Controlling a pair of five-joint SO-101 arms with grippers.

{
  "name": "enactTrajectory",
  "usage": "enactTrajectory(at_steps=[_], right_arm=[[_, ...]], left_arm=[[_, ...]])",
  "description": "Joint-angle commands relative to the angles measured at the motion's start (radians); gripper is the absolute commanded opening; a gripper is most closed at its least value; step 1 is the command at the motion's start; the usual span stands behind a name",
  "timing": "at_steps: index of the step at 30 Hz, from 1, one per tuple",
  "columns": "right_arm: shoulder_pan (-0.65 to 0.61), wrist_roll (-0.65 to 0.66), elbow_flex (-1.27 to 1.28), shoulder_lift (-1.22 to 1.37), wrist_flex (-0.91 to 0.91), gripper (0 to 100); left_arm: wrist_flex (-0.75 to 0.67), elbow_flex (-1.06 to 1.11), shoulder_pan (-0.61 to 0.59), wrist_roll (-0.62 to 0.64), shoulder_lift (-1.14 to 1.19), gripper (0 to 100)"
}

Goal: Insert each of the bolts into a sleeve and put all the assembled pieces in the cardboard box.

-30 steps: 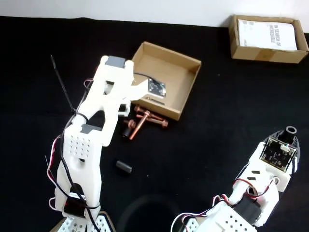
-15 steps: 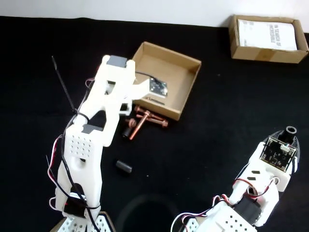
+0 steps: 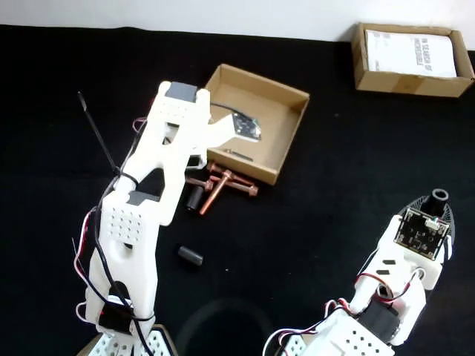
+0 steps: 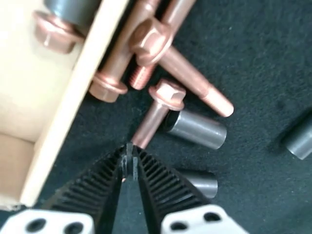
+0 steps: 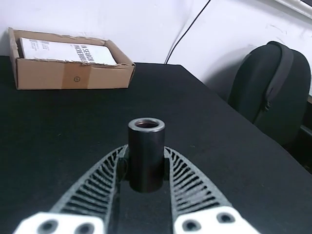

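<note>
Four loose bolts (image 4: 165, 95) and three loose sleeves (image 4: 196, 129) lie on the mat (image 4: 253, 48) beside the cardboard box (image 4: 73, 102) — a fifth bolt (image 4: 52, 30), already sleeved, lies inside. The left claw (image 4: 129, 158) is pinched shut above one bolt's shaft, holding nothing visible. The right claw (image 5: 145, 155) clamps one upright sleeve (image 5: 146, 141). Since a second ago, the left wrist has edged toward the box.

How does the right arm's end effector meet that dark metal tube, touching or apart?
Touching. The right wrist view shows the right end effector shut on the upright tube, clamped against both its sides.

black table (image 3: 334, 148); white wall (image 5: 146, 24) behind; black bag (image 5: 268, 87) beside it
</note>
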Motion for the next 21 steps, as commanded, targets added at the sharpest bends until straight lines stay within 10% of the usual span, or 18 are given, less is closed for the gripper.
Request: enactTrajectory(at_steps=[1, 21], right_arm=[[-0.013, 0.005, 0.085, -0.013, -0.022, 0.8], [-0.010, 0.032, 0.085, -0.013, -0.022, 0.8]], left_arm=[[0.012, -0.030, 0.018, 0.021, -0.010, 1], [-0.054, -0.027, 0.067, 0.014, -0.061, 14]])
